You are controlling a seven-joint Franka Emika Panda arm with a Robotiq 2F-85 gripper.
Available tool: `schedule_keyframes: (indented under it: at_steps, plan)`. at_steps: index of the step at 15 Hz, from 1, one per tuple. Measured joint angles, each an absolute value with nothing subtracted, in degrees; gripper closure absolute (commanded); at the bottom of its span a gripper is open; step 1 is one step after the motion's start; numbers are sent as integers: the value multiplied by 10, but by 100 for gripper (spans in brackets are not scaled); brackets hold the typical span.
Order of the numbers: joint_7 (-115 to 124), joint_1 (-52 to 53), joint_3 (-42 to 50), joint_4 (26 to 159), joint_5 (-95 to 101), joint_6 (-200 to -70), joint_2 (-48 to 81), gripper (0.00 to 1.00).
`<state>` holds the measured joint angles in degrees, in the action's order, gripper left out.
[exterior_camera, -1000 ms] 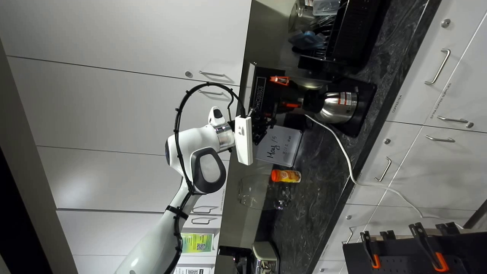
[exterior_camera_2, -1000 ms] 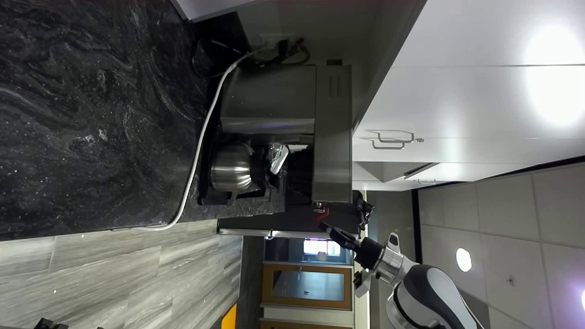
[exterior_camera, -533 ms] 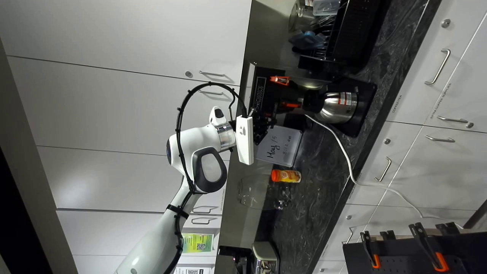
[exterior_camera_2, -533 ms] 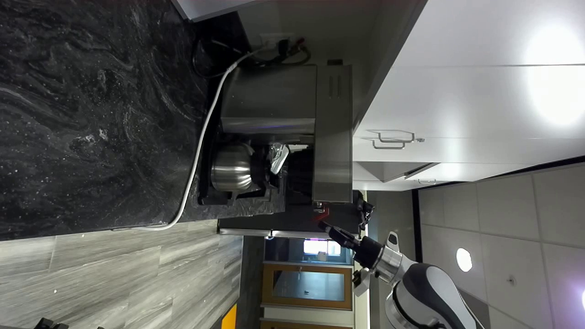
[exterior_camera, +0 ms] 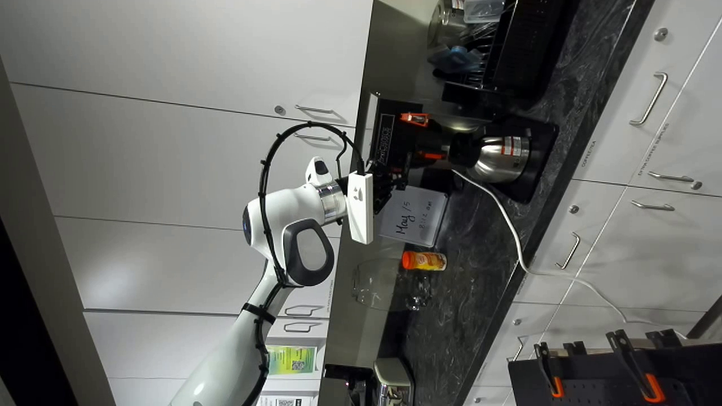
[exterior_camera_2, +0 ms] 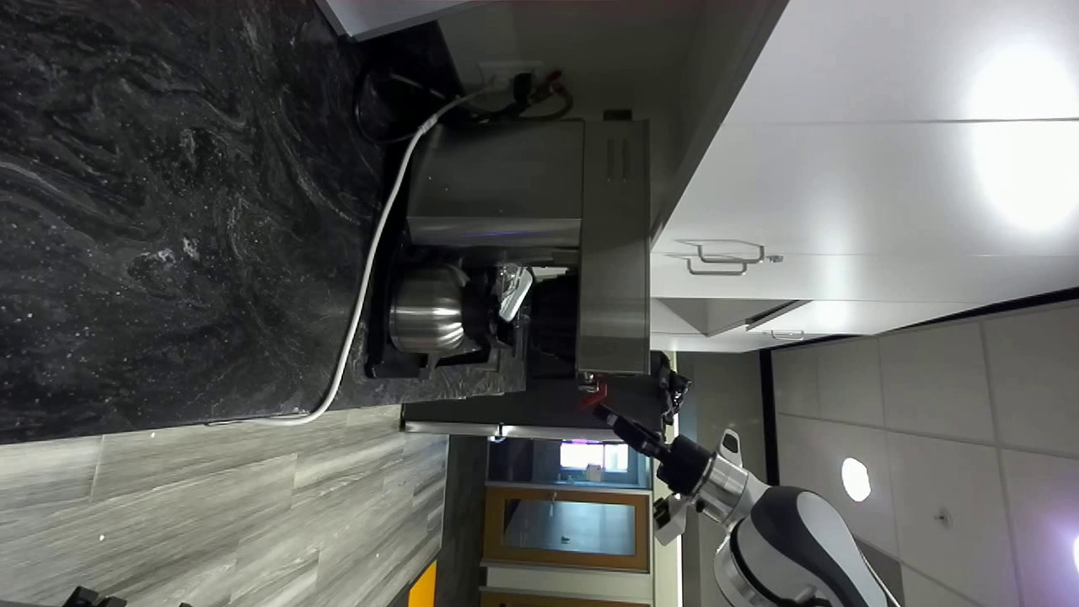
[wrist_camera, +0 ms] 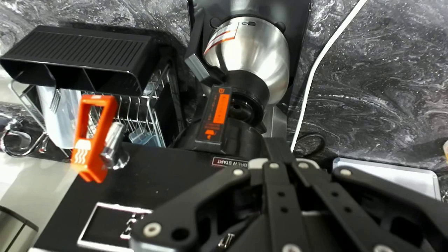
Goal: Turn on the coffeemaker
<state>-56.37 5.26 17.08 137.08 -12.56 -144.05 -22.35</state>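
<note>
The coffeemaker [exterior_camera: 389, 132] is a black boxy machine with a silver carafe [exterior_camera: 505, 159] on its base. It also shows in the other exterior view [exterior_camera_2: 615, 253] and in the wrist view [wrist_camera: 150, 171]. Both exterior views stand sideways. In the wrist view a "BREW START" label [wrist_camera: 229, 162] is on its front edge, left of my gripper [wrist_camera: 280, 148]. The gripper is shut with its fingertips together and nothing between them. In the exterior views it is close to the machine's front [exterior_camera: 399, 177] [exterior_camera_2: 602, 413]. Contact cannot be told. The front beside the label is hidden behind the gripper.
An orange tap lever [wrist_camera: 93, 136] sticks out from the machine's front. A dish rack [wrist_camera: 80, 52] stands beside it. A dated white board [exterior_camera: 414, 217], an orange-capped bottle [exterior_camera: 424, 260] and a white cord [exterior_camera: 507, 220] are on the other side. Cabinets [exterior_camera: 197, 169] hang above.
The gripper has dipped very slightly and then risen a little near the machine's front. The coffeemaker and the other things have not moved.
</note>
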Motion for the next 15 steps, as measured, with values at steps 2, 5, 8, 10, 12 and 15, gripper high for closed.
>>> schedule_keyframes:
  at_steps: [2, 5, 8, 10, 12, 15]
  plan:
    - [-575, 53, 171, 1370, -139, -1446, -224, 100]
    - [-587, 58, 172, 1369, -158, -1458, -223, 100]
    - [-595, 61, 172, 1368, -172, -1463, -222, 100]
    - [-595, 63, 173, 1366, -175, -1464, -218, 100]
    - [-595, 64, 173, 1363, -175, -1465, -214, 100]
    - [-595, 64, 173, 1360, -175, -1469, -207, 100]
